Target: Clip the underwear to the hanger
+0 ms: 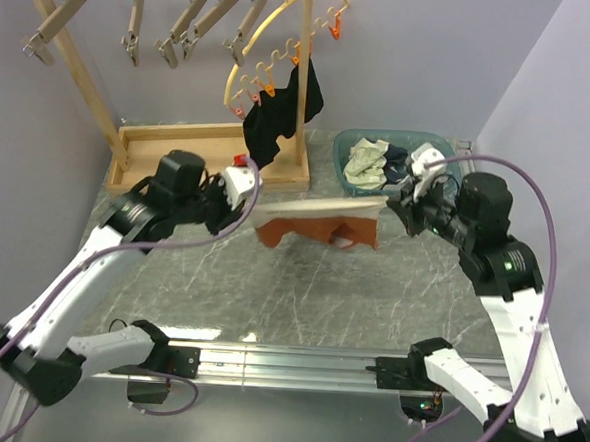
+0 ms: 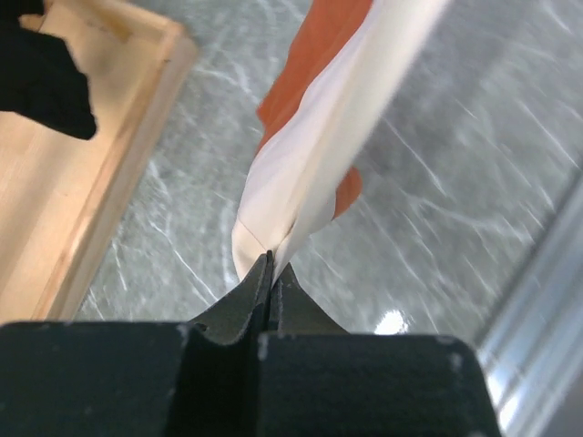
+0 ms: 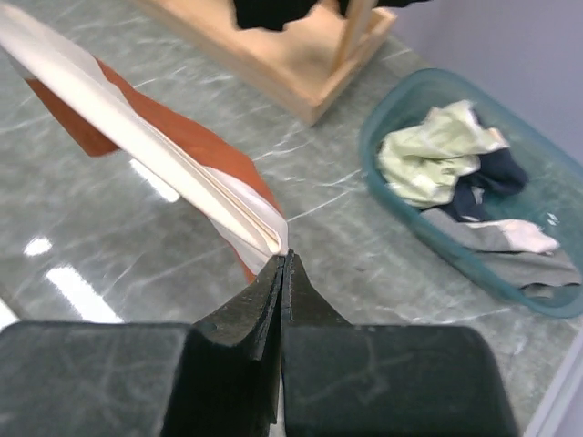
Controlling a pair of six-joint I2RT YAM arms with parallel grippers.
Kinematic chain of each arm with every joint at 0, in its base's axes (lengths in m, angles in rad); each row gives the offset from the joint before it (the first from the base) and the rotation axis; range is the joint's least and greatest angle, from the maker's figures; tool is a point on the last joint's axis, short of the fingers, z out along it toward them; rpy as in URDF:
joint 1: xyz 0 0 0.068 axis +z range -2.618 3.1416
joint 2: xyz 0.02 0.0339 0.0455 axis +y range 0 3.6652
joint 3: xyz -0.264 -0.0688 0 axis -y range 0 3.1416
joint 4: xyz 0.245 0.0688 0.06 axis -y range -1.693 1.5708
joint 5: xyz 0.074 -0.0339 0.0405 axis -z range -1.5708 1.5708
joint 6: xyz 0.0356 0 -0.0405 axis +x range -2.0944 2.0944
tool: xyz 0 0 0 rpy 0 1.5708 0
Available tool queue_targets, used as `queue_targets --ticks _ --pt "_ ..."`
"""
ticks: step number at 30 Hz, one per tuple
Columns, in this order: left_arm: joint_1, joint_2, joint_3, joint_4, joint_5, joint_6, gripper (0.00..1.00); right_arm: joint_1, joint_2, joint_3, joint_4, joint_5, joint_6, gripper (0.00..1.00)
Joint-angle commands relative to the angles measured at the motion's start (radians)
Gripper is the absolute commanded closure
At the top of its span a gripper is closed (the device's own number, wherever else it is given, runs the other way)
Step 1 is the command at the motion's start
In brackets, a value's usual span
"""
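**Briefs stretched between both grippers, over the table**

Your left gripper (image 2: 271, 269) is pressed together on one end of the briefs (image 1: 315, 225). It pinches the off-white waistband (image 1: 321, 208) right at the fingertips. Your right gripper (image 3: 284, 266) is pressed together on the other end of the same band, with the folded layers caught at the tips.

The band runs taut and near level from one gripper to the other. The orange cloth hangs below it, between the two tools. Its lowest edge may touch the table (image 1: 320, 303) or hang just over it; the top view is too flat to tell.

Ahead of the left gripper and off to its left, in the wrist view, is the wooden base (image 2: 64, 173) of the rack (image 1: 74, 67). A black garment (image 1: 281, 115) hangs pegged to the yellow hoop (image 1: 287, 25), behind the band and nearer your left gripper than your right. Its lower edge shows over the base in the left wrist view.

The hangers (image 1: 192, 19) hang on the rack's top bar with clips down. They are well above and behind the left gripper, well apart from the briefs.

Ahead and to the right of the right gripper is a teal tub (image 3: 474, 182) with cream, grey and dark clothes (image 3: 437, 159) in it. In the top view the tub sits just beside that gripper.
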Motion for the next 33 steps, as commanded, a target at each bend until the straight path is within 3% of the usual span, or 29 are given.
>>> queue_targets --ticks 1,8,14,18,23,30,32,33 --pt "-0.042 -0.143 -0.015 -0.176 0.034 0.079 1.00 -0.004 -0.104 -0.035 -0.090 -0.085 -0.068 1.00" --pt "-0.052 -0.323 0.003 -0.402 0.175 0.143 1.00 0.002 -0.270 -0.099 -0.291 -0.283 -0.088 1.00" --pt "-0.054 -0.315 -0.234 -0.305 0.159 0.148 1.00 0.022 -0.181 -0.296 -0.102 -0.234 -0.039 1.00" --pt "-0.052 -0.133 -0.394 -0.113 0.064 0.116 1.00 0.048 0.079 -0.383 0.093 -0.130 0.005 1.00" --pt "-0.036 0.120 -0.387 0.102 -0.026 0.069 1.00 0.044 0.334 -0.354 0.294 -0.002 0.022 1.00" --pt "0.047 0.482 -0.224 0.254 -0.053 0.039 0.99 0.039 0.614 -0.238 0.397 0.099 0.056 1.00" --pt "0.058 0.539 -0.189 0.260 -0.069 0.028 0.93 0.041 0.672 -0.187 0.362 0.113 0.067 1.00" --pt "0.072 0.579 -0.158 0.260 -0.073 0.020 0.90 0.041 0.718 -0.141 0.345 0.125 0.087 0.94"
